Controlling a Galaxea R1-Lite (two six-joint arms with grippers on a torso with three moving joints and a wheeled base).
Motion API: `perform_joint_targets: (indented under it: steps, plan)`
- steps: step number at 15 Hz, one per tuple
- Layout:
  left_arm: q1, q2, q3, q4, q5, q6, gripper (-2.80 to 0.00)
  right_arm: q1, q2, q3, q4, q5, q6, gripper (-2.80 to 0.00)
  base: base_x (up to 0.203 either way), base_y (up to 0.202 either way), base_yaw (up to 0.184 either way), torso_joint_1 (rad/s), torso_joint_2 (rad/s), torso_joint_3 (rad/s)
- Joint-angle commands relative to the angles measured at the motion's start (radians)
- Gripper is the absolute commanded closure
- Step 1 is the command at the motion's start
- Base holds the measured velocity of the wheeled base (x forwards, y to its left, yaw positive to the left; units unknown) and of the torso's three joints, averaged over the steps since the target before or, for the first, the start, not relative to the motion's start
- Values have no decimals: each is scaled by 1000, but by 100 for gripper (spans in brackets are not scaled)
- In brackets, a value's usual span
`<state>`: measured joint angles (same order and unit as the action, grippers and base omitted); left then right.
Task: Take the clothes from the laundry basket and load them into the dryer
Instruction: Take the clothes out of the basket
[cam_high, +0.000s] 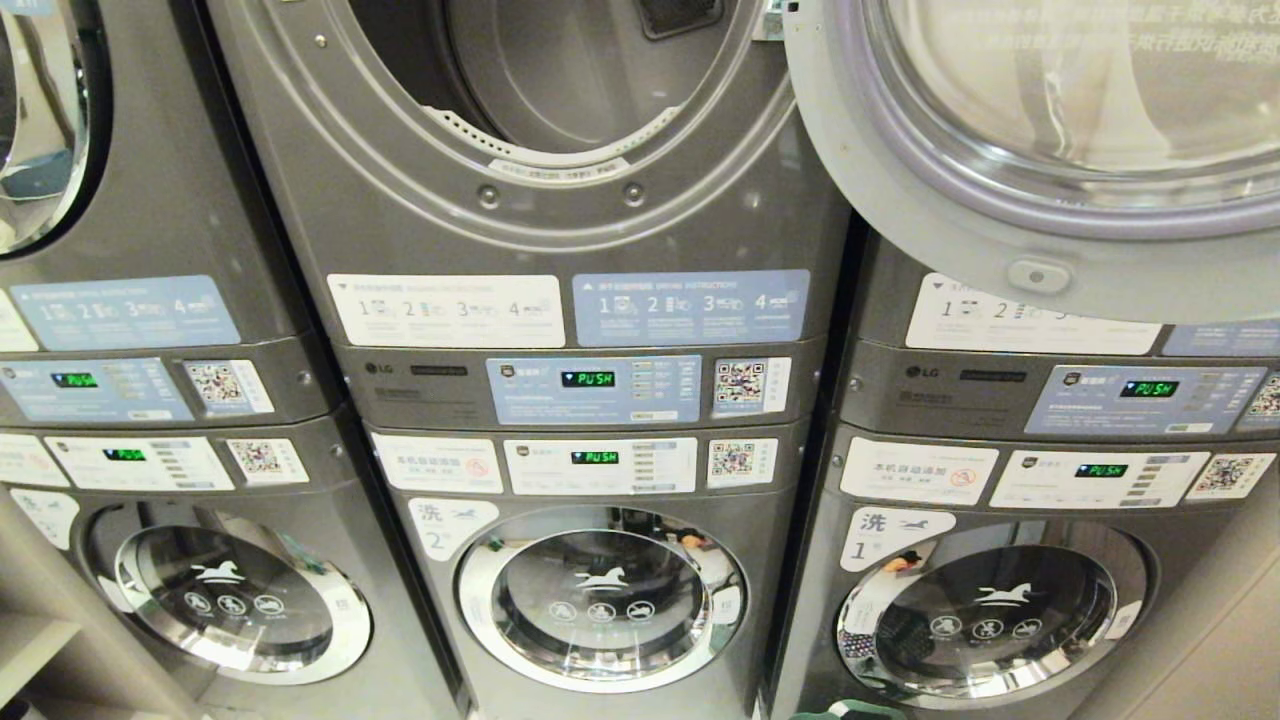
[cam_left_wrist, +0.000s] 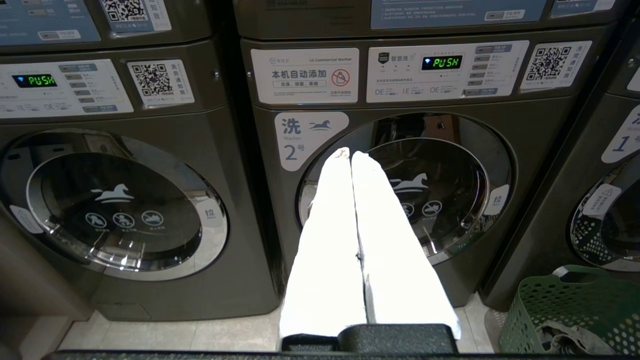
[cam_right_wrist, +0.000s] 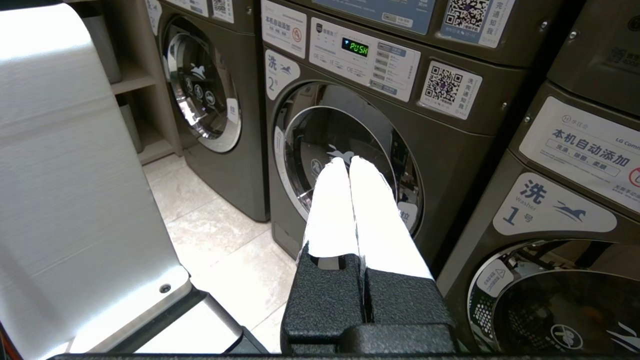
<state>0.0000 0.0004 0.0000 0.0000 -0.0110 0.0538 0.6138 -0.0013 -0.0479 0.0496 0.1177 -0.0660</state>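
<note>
1. Both pairs of jaws are pressed together, empty: left gripper and right gripper each point level at the closed number 2 washer.
2. Open floor lies below the fingertips.
3. Beyond the left gripper's right side sits the green laundry basket, clothes inside.
4. Above, the dryer mouth gapes, its door swung rightward.

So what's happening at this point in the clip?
Nothing is being handled yet. The robot faces stacked laundry machines: the upper dryer in the middle stands with its door swung open. Both hands are shut and empty, the left hand and right hand hanging in front of washer 2. The green laundry basket sits on the floor, clothes still inside.
</note>
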Motion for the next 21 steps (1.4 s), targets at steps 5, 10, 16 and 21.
perform_joint_targets:
  steps: [5,10,16,21]
  plan:
    - [0,0,0,0,0,0,0,1,-39,-2,4,-4,15,0,0,0,0,-80,180,95]
    - [0,0,2,-2,6,-8,0,0,-39,-46,123,-23,44,0,0,0,0,-129,289,155]
    - [0,0,0,-2,6,-9,0,-2,-39,-43,187,-125,-3,0,0,0,0,-136,311,163]
    - [0,0,0,-2,13,-32,0,-2,-39,-43,187,-125,-3,0,0,0,0,-143,326,178]
